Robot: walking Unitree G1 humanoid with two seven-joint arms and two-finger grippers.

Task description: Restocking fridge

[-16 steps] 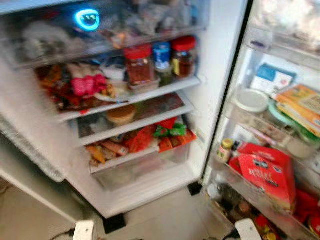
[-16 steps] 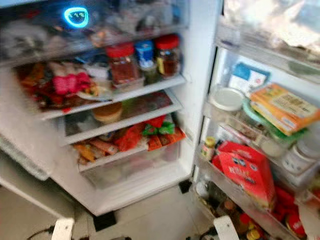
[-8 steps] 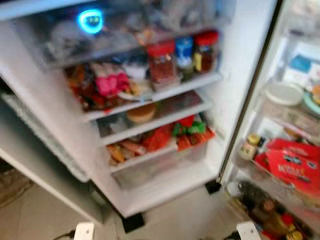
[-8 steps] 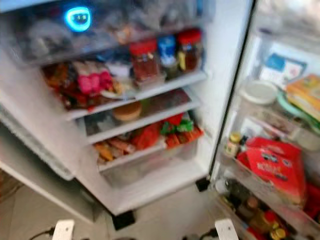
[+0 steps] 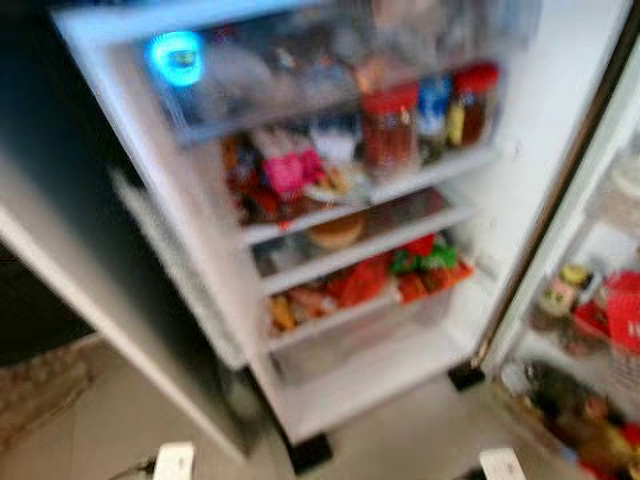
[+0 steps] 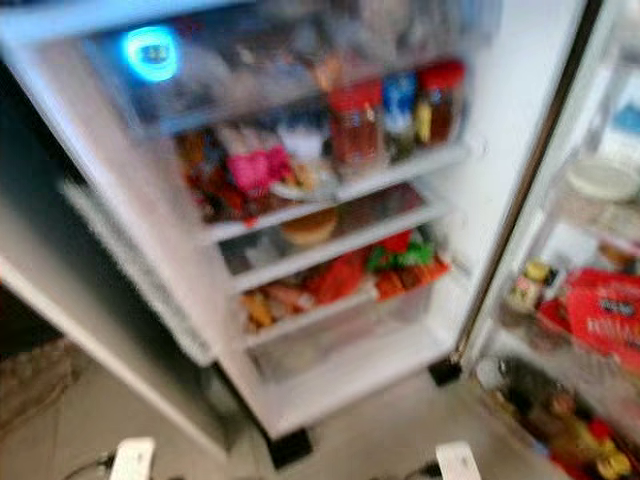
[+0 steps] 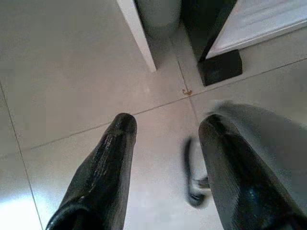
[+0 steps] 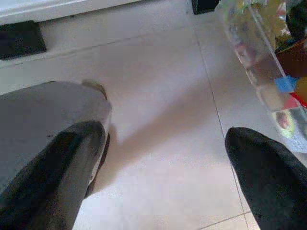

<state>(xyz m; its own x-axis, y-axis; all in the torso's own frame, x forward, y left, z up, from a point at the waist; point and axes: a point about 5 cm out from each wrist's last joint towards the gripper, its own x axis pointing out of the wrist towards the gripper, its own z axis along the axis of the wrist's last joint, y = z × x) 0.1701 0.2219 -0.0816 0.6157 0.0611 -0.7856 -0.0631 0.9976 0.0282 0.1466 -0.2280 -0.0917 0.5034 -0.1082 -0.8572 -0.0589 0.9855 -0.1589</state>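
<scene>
Nearest the robot, both grippers hang low over the pale tiled floor (image 7: 72,72), well apart from the fridge shelves. Left gripper (image 7: 165,127): fingers spread wide, nothing between them; beyond its tips lie bare tile and a black fridge foot (image 7: 220,67). Right gripper (image 8: 165,139): fingers likewise wide apart and empty, with the clear lower door bin (image 8: 259,62) just beyond one fingertip.

Farther off stands the open fridge (image 5: 540,130), blurred in both eye views. Near and low is a clear crisper drawer (image 5: 360,335). On the shelf above it lie red and orange packets (image 5: 355,280) with a green-topped pack (image 5: 425,255) at right. One shelf up sits a round tan container (image 5: 335,230). Above that, a pink pack (image 5: 290,170) lies at left, and red-lidded jars (image 5: 390,125) with a blue-lidded one (image 5: 433,100) stand at right. At the far top a blue light (image 5: 175,55) glows.

At right, the open door (image 6: 600,250) holds a red box (image 6: 605,315) and small bottles (image 6: 530,285).
</scene>
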